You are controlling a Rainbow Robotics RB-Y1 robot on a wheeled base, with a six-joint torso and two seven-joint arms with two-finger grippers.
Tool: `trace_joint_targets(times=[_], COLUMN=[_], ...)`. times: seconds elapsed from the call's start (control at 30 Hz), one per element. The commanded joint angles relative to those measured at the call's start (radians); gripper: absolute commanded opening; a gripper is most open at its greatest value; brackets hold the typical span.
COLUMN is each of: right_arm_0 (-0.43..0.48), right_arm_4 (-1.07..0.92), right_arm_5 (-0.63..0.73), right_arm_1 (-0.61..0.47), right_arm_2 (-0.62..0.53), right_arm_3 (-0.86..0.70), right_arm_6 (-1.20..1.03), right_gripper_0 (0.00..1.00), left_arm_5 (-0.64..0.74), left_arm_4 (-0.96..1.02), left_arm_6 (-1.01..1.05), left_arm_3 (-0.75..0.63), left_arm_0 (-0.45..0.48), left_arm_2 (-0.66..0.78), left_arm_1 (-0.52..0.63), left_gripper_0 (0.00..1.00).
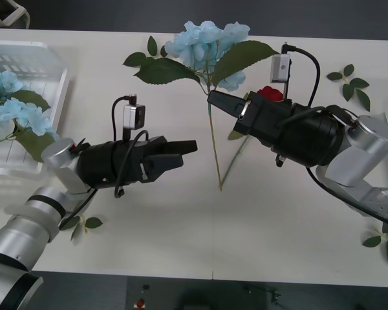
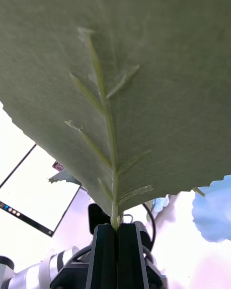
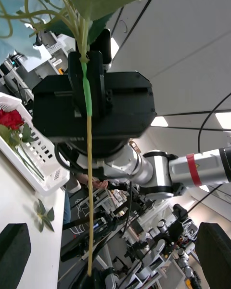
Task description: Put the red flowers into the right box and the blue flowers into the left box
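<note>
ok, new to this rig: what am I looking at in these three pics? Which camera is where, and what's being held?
It is a two-armed robot at a white table. The wide picture looks down from above the arms, and each tall picture comes from a camera on one wrist. The right gripper has its jaws shut on the stem of a blue flower; its wrist camera sees a leaf's underside close up. The left gripper faces it, jaws open, holding nothing. A red flower lies behind the right arm. The left box already holds more blue flowers. The right box holds a red rose. Loose leaf sprigs lie on the table.
</note>
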Motion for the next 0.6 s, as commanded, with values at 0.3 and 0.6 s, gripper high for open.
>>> trace_joint_targets(times=[0.3, 0.6], right_arm_0=[-0.021, -0.021], right_arm_4=[0.01, 0.01], right_arm_5=[-0.032, -0.032], right_arm_1=[0.026, 0.023], right_arm_2=[-0.018, -0.018], right_arm_3=[-0.012, -0.012], right_arm_6=[-0.003, -0.003], right_gripper_0=[0.0, 0.0], left_arm_5=[-0.237, -0.325], left_arm_4=[0.014, 0.009], left_arm_6=[0.029, 0.029], left_arm_3=[-0.068, -0.086], left_arm_0=[-0.115, -0.121], left_arm_2=[-0.146, -0.197], left_arm_1=[-0.036, -0.036], left_gripper_0=[0.91, 0.0])
